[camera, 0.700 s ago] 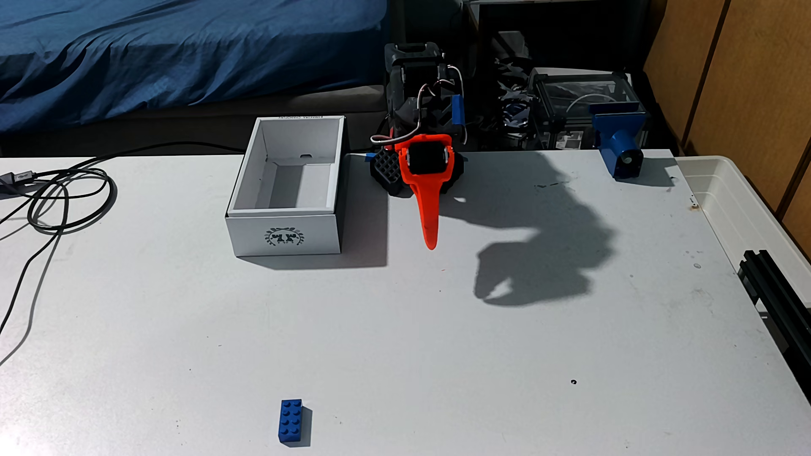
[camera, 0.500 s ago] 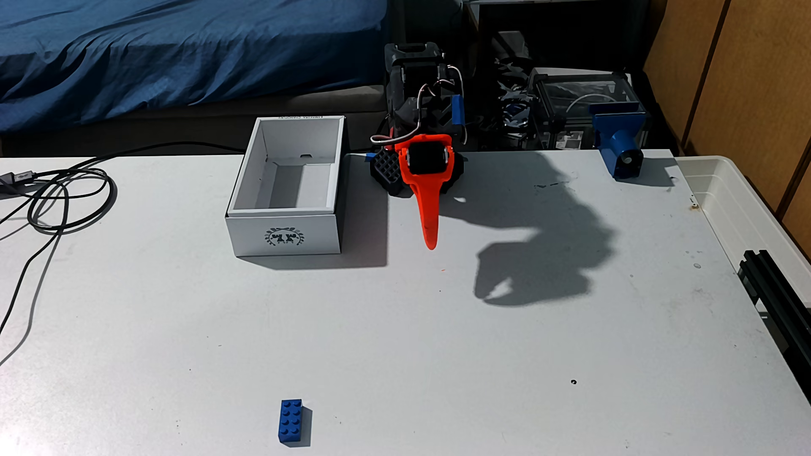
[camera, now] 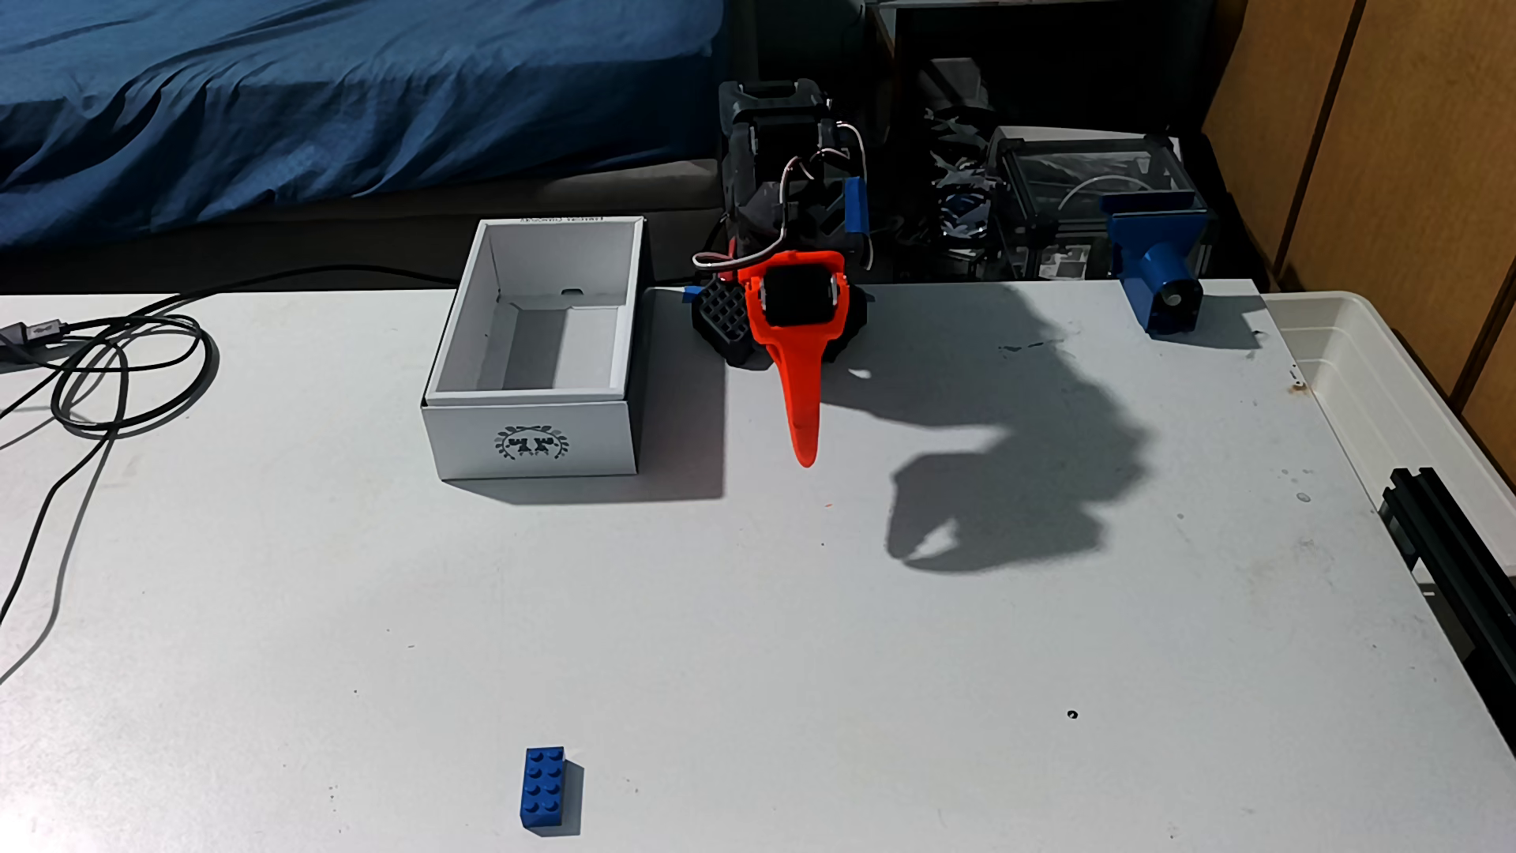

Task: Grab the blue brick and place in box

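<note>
So the blue brick (camera: 542, 790) is sitting flat on the white tabletop (camera: 820, 656), studs up, way down at about 7 o'clock near the front edge, long side running front to back. The box (camera: 533, 361) is up around 11 o'clock from the middle of the tabletop, open top, looks empty inside, with the dark wreath emblem on the short side facing the camera. Brick and box are well apart.

The arm is folded up at 12 o'clock at the back edge, just to the right of the box. The end effector (camera: 805, 455) points down toward the camera with its orange finger out front, nothing in it. It's clenched shut. It's nowhere near the brick.

Some black cable (camera: 123, 369) is coiled at 9 o'clock.
</note>
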